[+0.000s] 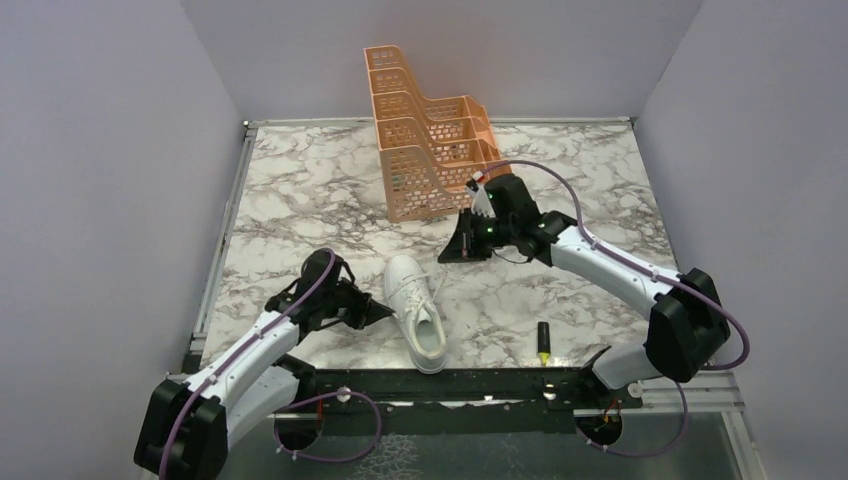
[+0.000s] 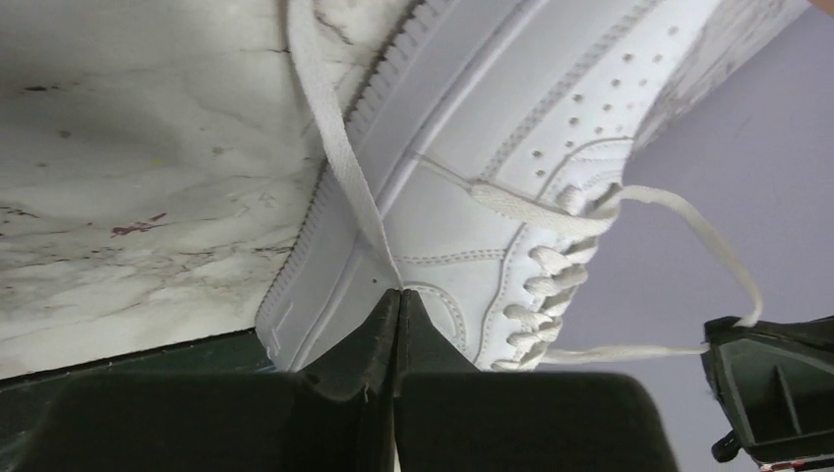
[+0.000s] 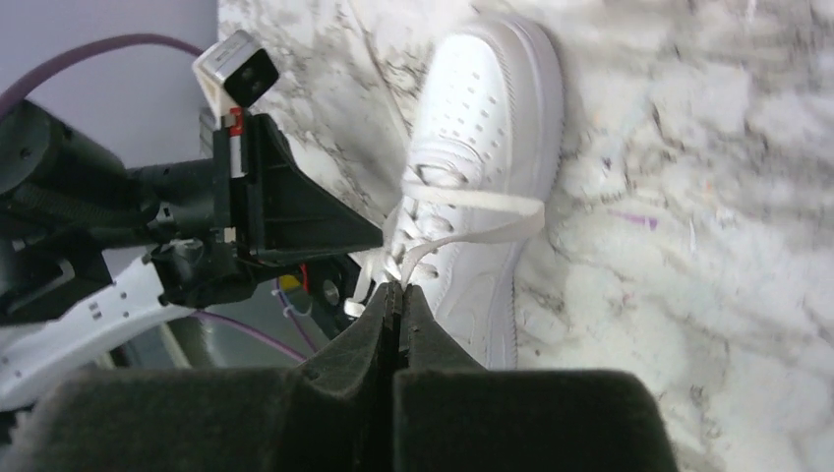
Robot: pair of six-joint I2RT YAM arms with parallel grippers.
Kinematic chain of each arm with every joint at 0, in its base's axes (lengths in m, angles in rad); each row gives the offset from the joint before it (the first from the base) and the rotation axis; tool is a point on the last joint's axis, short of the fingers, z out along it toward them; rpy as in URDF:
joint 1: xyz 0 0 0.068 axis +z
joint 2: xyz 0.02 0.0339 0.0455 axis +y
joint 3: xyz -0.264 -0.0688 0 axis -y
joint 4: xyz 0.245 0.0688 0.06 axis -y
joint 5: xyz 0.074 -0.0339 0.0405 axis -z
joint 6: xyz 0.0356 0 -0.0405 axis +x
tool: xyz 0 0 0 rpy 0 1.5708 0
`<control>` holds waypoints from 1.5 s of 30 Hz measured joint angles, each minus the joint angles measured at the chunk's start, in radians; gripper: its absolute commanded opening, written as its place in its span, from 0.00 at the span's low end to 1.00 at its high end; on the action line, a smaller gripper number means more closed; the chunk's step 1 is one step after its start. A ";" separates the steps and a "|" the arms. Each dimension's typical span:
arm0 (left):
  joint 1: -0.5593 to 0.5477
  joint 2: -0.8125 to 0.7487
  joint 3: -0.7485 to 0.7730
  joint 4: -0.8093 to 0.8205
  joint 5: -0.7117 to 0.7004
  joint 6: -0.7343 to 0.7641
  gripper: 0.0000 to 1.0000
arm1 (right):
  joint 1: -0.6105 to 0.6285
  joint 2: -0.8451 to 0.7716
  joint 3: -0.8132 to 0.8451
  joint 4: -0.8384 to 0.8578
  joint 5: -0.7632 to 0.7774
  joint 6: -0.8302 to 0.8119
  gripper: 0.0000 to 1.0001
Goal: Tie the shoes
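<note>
A white sneaker (image 1: 417, 312) lies on the marble table, toe toward the far side. My left gripper (image 1: 386, 311) is at the shoe's left side, shut on one white lace (image 2: 339, 147) that runs to its tips (image 2: 398, 289). My right gripper (image 1: 449, 254) is beyond and to the right of the shoe, shut on the other lace (image 3: 462, 231), which loops from the eyelets to its tips (image 3: 397, 286). That lace stretches from the shoe (image 2: 511, 147) to the right gripper in the left wrist view (image 2: 629, 350). The shoe also shows in the right wrist view (image 3: 482, 138).
An orange tiered rack (image 1: 428, 150) stands at the back, just behind my right gripper. A yellow-and-black marker (image 1: 543, 342) lies near the front edge, right of the shoe. Grey walls close the table on three sides.
</note>
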 measured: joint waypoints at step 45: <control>0.000 0.065 0.318 -0.080 -0.005 0.341 0.00 | -0.077 0.291 0.407 -0.349 0.105 -0.439 0.72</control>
